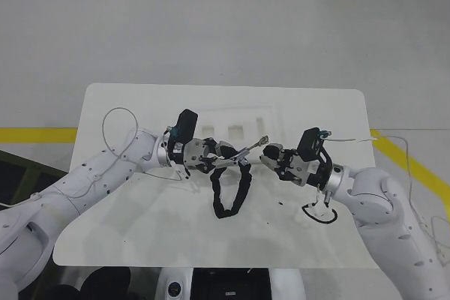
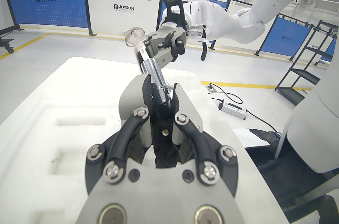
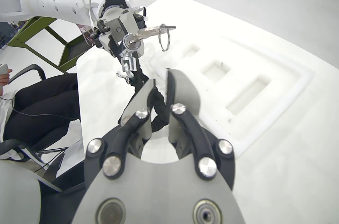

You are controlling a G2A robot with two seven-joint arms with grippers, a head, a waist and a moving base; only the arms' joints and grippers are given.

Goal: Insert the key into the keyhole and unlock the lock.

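Above the middle of the foam board, left gripper pinches the cable lock's lock cylinder and holds it clear of the board. Black cable droops in a loop toward the board. Key sits in the keyhole with its head sticking out sideways and a split ring dangling off it. Right gripper hangs over the board's right half, fingers slightly spread with nothing between them, near the key but apart from it.

Risks, my read:
- The right fingers could catch the ring instead of the flat head, so the turn slips.
- The smooth round cylinder may spin in the left pinch once torque goes in.
- A pull rather than a twist would drag the key out.

Looks: cylinder is bright polished metal, key is silver with a textured head. A chrome end piece hangs just under the cylinder. It is possibly the cable's pin already loose, cannot tell.
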